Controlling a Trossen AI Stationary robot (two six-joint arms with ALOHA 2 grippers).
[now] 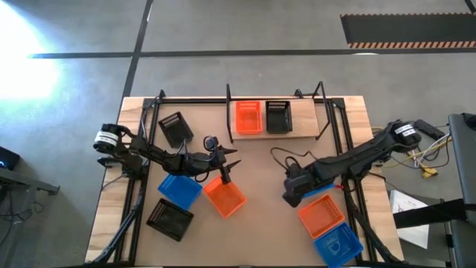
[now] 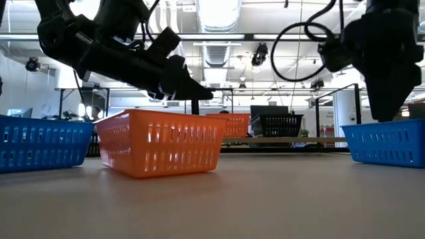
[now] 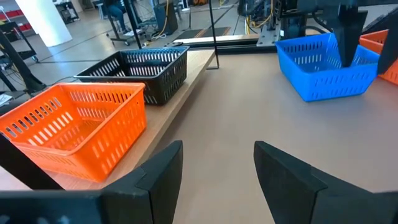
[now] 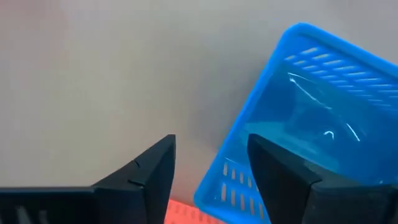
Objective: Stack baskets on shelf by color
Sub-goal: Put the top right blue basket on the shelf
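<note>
The shelf (image 1: 305,128) stands at the table's far edge, and an orange basket (image 1: 248,117) and a black basket (image 1: 279,117) rest on its board. My left gripper (image 1: 229,170) (image 3: 217,149) is open. It hovers just above the far rim of a loose orange basket (image 1: 224,196) (image 2: 163,143) and points across the table toward my right arm. My right gripper (image 1: 288,195) (image 4: 211,143) is open and points down over the corner of a blue basket (image 4: 298,124) (image 3: 323,65). My right arm mostly hides that basket in the high view.
Loose on the table's left half are a blue basket (image 1: 180,189) and two black baskets (image 1: 175,128) (image 1: 169,219). Near the right corner sit an orange basket (image 1: 322,215) and a blue basket (image 1: 338,243). Bare tabletop lies between the arms and in front of the shelf.
</note>
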